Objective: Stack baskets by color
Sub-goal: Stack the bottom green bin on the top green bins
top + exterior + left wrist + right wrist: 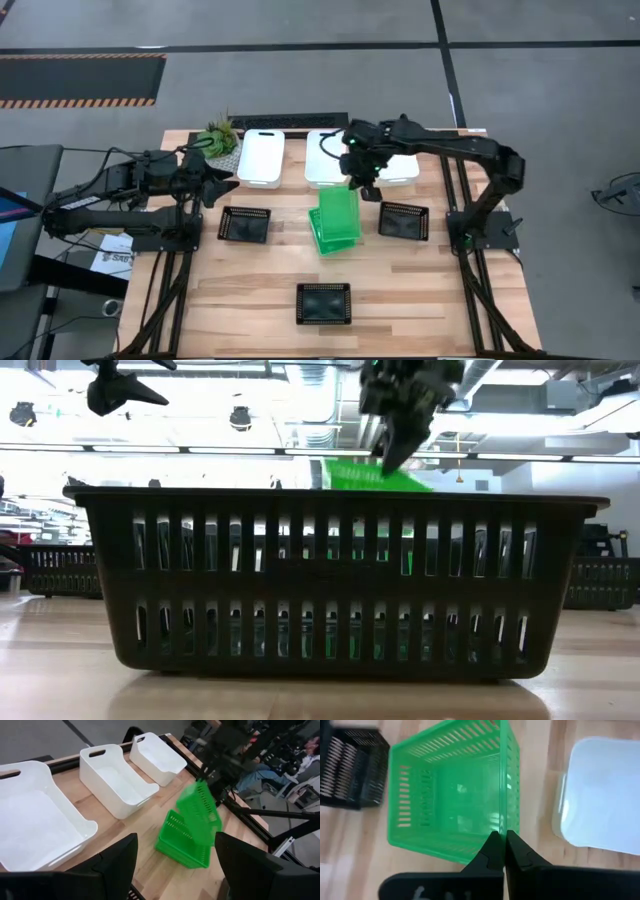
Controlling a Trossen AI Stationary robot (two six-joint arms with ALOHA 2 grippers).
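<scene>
From my seat, the middle of the light wooden table point(260, 285) is crowded: my right gripper point(362, 183) pinches the rim of a tilted bright green slatted plastic basket point(338, 212) over a green stack point(335, 243). Three glossy white plastic trays point(261, 157) line the far edge. Black mesh-sided baskets sit left point(245, 225), right point(404, 220) and near point(324, 303). Bare wood lies between them. My left gripper point(228, 181) hangs wide beside the small potted green plant point(216, 137).

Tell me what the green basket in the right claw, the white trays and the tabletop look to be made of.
Green basket: thin moulded plastic, judging by its slotted walls and slight translucence. White trays: smooth, glossy plastic with rounded edges and cut handles. Tabletop: pale wooden planks, with visible grain and seams.
</scene>
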